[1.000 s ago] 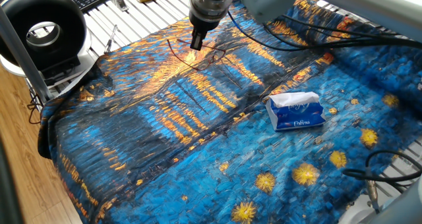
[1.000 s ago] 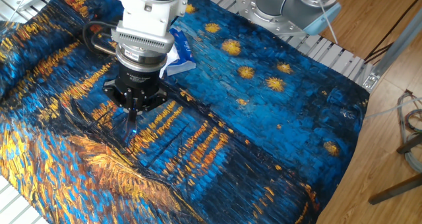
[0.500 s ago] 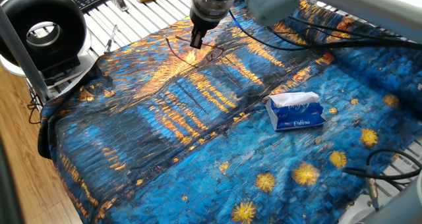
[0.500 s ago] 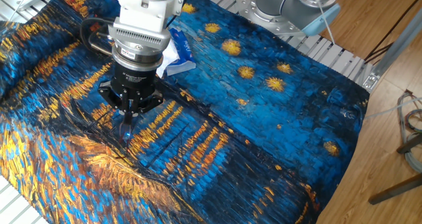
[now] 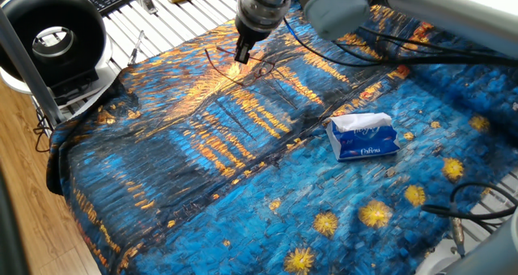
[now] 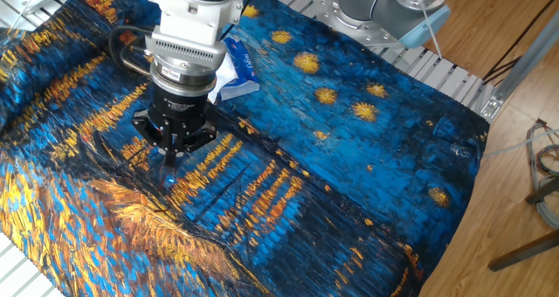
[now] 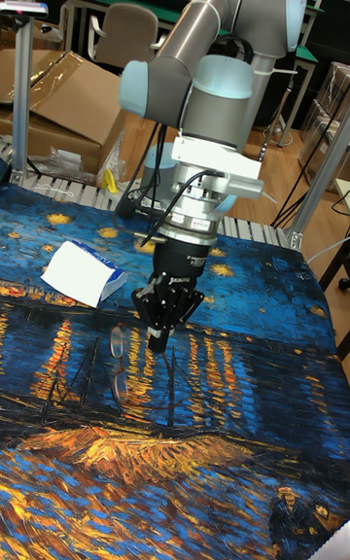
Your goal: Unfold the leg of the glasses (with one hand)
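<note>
Dark reddish-purple wire on a blue-and-orange painted cloth (image 5: 202,170): that's the glasses (image 7: 117,364), held up in the air over the orange-streaked part of the cloth, well apart from the blue-white tissue pack (image 5: 363,137). In the tall fixed view the two lenses stack one behind the other, so the front's long axis runs roughly away from that camera, and thin dark lines that look like a leg trail off sideways above the cloth. Which way the leg tips point, too fine to call.

The pincer (image 7: 158,338) hangs nose-down right beside the frame, fingers drawn together to a narrow point well above the cloth. They pinch a leg between them, though the wire is thin against this pattern.

My read: this is the carrying step, with the pincer holding the glasses. Next move calls for lowering the held glasses gently to the cloth.
</note>
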Robot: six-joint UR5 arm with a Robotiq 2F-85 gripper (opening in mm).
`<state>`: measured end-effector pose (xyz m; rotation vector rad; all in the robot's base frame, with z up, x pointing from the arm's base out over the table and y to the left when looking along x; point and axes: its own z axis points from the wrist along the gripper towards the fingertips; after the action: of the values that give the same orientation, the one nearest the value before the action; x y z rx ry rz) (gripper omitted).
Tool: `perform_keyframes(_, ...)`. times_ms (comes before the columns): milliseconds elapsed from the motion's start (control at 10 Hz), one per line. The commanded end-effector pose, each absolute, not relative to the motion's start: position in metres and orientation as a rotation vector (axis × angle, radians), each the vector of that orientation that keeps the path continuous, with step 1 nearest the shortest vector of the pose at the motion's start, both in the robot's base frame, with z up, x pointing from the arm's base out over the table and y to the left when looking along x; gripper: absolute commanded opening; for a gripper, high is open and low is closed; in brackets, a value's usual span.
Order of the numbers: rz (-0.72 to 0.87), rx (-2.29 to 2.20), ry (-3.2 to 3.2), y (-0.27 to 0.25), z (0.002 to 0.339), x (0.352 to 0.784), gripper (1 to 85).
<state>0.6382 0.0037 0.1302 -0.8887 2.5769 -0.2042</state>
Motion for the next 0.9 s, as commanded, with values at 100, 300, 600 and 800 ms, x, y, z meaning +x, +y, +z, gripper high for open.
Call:
perform_keyframes(100, -0.183, -0.87, 2.543, 0.0045, 0.1303, 0.6422, 1.0)
perform_keyframes(300, -0.162, -0.859, 2.528, 0.0065, 0.1314, 0.6438, 1.0)
perform_keyframes(600, -0.16, -0.861, 2.518, 0.0039, 0.1265, 0.6425, 1.0)
perform_keyframes(800, -0.165, -0.864, 2.514, 0.002, 0.124, 0.6419, 1.3)
